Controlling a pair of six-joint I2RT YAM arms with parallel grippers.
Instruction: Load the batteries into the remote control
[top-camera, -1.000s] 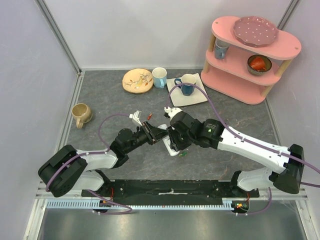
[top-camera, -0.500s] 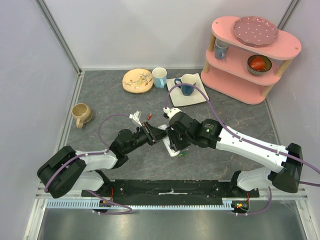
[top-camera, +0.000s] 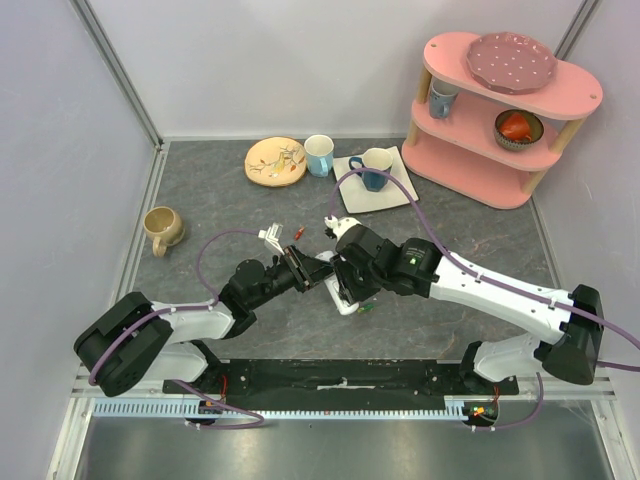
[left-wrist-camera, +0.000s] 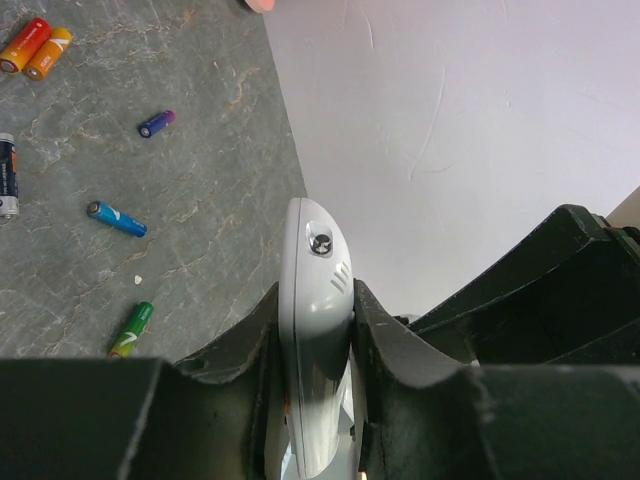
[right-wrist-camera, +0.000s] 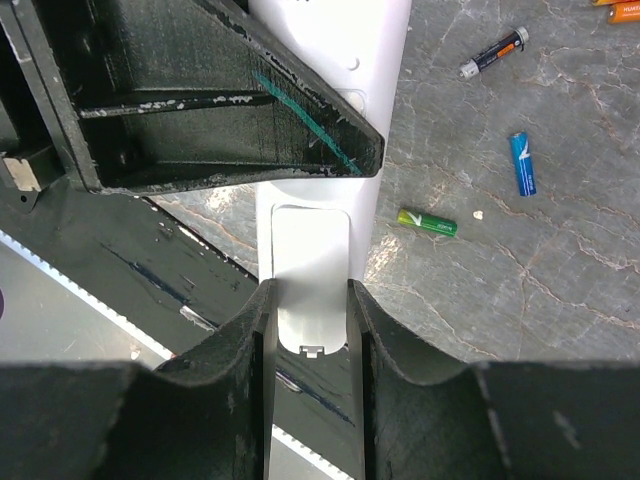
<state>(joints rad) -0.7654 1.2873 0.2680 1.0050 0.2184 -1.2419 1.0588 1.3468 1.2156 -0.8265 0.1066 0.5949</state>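
Observation:
The remote control (left-wrist-camera: 315, 260), a slim white bar, is held off the table between the two arms. My left gripper (left-wrist-camera: 315, 300) is shut on it edge-on. In the right wrist view the remote (right-wrist-camera: 335, 30) runs under the left gripper's dark fingers (right-wrist-camera: 230, 110). My right gripper (right-wrist-camera: 308, 290) is shut on the white cover panel (right-wrist-camera: 310, 260) at the remote's near end. Batteries lie loose on the table: green (right-wrist-camera: 427, 222), blue (right-wrist-camera: 522, 163), dark (right-wrist-camera: 493, 52), purple-blue (left-wrist-camera: 157, 123) and two red-orange ones (left-wrist-camera: 30, 45). From above, both grippers (top-camera: 318, 268) (top-camera: 345, 285) meet mid-table.
A pink shelf (top-camera: 500, 120) stands at the back right with bowls and a cup. A patterned plate (top-camera: 275, 160), a white cup (top-camera: 319, 154) and a blue mug on a white tray (top-camera: 372, 178) sit at the back. A tan mug (top-camera: 163, 228) is at the left.
Both arms have stayed almost still with the remote still held between them. Neither grip has changed.

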